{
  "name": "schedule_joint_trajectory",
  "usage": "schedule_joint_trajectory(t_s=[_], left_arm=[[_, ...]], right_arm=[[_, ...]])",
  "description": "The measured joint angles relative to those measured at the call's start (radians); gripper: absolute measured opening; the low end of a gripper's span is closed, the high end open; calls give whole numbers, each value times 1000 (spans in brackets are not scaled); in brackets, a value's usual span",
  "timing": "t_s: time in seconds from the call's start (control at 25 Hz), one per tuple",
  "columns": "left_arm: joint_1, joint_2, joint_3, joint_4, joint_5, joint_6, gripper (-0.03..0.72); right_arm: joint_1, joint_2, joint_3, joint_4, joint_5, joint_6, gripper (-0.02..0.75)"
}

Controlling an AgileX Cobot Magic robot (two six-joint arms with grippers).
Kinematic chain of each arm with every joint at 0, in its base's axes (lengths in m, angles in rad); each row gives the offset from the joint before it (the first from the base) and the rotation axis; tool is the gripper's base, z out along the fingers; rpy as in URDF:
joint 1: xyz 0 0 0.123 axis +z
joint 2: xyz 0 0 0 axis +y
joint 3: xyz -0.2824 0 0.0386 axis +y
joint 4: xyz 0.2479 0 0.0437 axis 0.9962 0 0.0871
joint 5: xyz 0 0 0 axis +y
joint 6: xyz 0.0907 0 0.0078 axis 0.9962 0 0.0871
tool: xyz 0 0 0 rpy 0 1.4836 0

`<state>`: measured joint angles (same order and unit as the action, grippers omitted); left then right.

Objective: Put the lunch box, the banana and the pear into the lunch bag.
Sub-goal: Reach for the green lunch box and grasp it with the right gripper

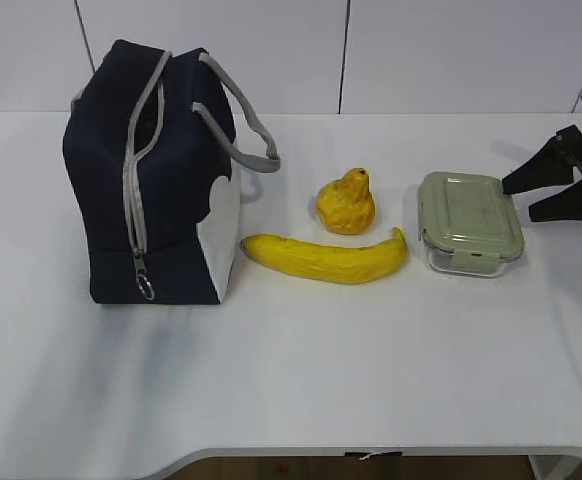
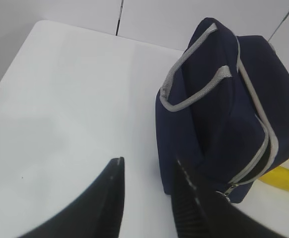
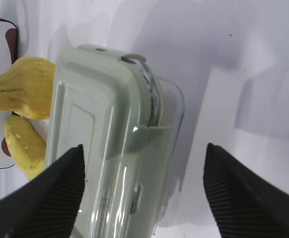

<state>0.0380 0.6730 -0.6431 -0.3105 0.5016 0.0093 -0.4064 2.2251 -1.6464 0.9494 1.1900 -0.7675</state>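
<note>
White tabletop (image 1: 301,370) against pale wall panels; nothing else on the bench but the four task items.

Exterior view. Large boxy navy-blue fabric lunch bag (image 1: 156,170) stands upright at left, with grey handles, a grey zipper down its near face and a white lower corner patch. Whether the zipper is parted I cannot tell. Long curved yellow banana (image 1: 326,257) lies just right of the bag, long axis left-right across the table. Small lumpy yellow-orange pear (image 1: 346,202) sits just behind it. Small rectangular clear lunch box with a sage-green snap-lock lid (image 1: 469,220) sits right of the banana's tip, long axis running front to back. My right gripper (image 1: 539,195) enters from the right edge, near the box's right side, jaws spread, holding nothing. My left arm is not visible here.

Left wrist view. My left gripper (image 2: 147,198) hangs above bare table beside the bag, jaws partly apart, nothing between them. The bag lies ahead and to its right, a sliver of banana beyond it.

Right wrist view. The lunch box lies directly ahead and slightly left of centre between my two spread fingers (image 3: 244,193), which do not touch it. Its long axis runs away from me, so the jaws would close across the short width. Judgement: the right arm is the nearer, and the box is the item to grasp; it must travel left, past the fruit, to the bag.

Writing: no brand, label or legible text in any view.
</note>
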Motion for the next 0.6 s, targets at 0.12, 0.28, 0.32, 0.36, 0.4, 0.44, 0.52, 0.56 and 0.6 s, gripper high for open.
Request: schedule_joint_trajectory(t_s=[0.12, 0.28, 0.32, 0.36, 0.4, 0.44, 0.52, 0.56, 0.6], left_arm=[[0, 6, 0, -1, -8, 0, 248], [0, 23, 0, -2, -12, 0, 248], [0, 23, 0, -5, -16, 0, 248], [0, 23, 0, -8, -19, 0, 248], [0, 23, 0, -10, -26, 0, 248], [0, 23, 0, -12, -29, 0, 248], [0, 23, 0, -14, -32, 0, 248], [0, 23, 0, -14, -32, 0, 248], [0, 23, 0, -14, -33, 0, 248]], right_arm=[[0, 0, 0, 0, 0, 6, 587], [0, 0, 0, 0, 0, 12, 587], [0, 0, 2, 0, 0, 12, 587], [0, -2, 6, 0, 0, 12, 587], [0, -7, 13, 0, 0, 12, 587], [0, -15, 23, -2, 0, 12, 587], [0, -32, 40, -2, 0, 14, 587], [0, -41, 43, -2, 0, 14, 587], [0, -46, 48, 0, 0, 14, 587]])
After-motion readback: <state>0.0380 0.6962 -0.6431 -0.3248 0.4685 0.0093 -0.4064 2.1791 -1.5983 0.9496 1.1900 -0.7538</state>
